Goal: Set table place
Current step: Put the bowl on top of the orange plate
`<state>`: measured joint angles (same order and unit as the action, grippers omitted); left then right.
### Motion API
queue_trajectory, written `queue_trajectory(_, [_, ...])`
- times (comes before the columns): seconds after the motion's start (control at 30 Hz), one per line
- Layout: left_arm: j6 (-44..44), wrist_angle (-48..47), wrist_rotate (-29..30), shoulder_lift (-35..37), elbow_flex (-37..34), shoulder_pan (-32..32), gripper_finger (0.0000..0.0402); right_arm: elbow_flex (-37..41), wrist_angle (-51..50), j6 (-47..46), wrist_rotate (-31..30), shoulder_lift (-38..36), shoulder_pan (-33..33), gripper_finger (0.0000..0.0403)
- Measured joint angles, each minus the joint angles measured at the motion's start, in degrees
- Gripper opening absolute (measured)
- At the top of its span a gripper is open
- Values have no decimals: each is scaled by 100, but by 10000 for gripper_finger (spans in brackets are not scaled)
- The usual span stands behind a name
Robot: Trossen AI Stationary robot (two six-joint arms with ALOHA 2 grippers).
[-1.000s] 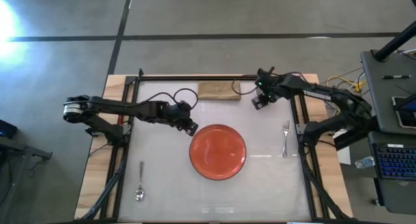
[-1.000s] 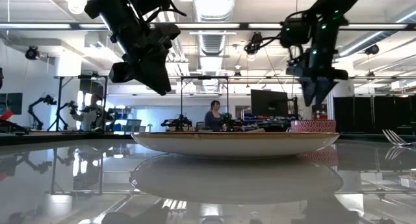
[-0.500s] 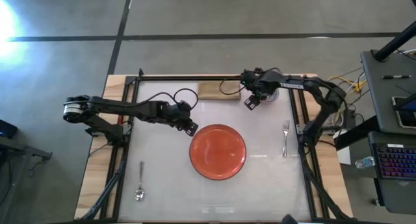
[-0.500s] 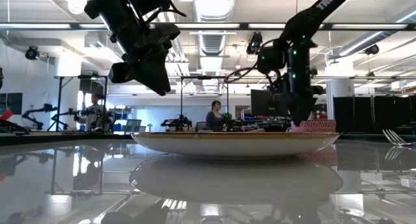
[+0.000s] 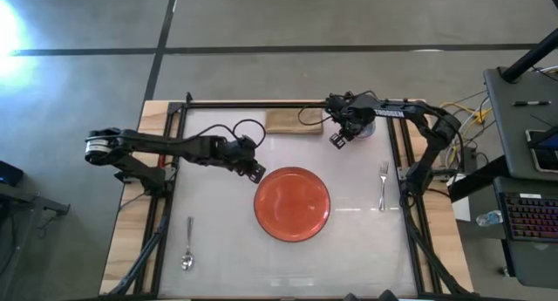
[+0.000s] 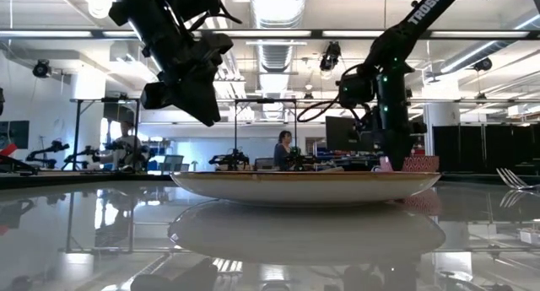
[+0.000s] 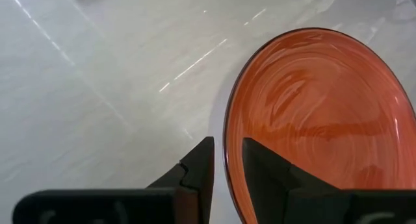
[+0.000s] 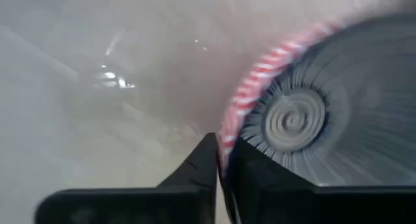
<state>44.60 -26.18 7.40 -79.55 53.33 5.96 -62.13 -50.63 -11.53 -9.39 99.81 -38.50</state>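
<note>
A: Right gripper at the bench's far edge, jaws pinched narrow over the rim of the red-and-white patterned cup with grey ribbed inside. Thin grip; the cup may tip or slip when lifted.

B: Left gripper hovers at the round orange glazed plate's rim, jaws narrow, holding nothing.

A: Obstacles: folded cloth napkin just beside the cup. Metal fork right edge, metal spoon left, both well apart.

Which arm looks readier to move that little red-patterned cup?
The right. The right gripper is already down at the cup, fingers astride its rim. The left gripper hangs by the orange plate, farther off.
</note>
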Motion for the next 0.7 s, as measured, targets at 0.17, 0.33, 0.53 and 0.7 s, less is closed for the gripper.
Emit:
queue_trajectory(0.17, [-46,-1,16,-2,-1,46,66,-9,-166,97,175,-88,408,15])
queue_trajectory(0.33, [-46,-1,16,-2,-8,95,66,-27,-382,259,423,-438,1143,14])
queue_trajectory(0.53, [-46,-21,15,-2,-12,147,66,-303,-882,299,468,-1051,2376,13])
queue_trajectory(0.7, [-51,-22,13,-2,-96,219,66,-870,-875,655,596,-1197,3487,13])
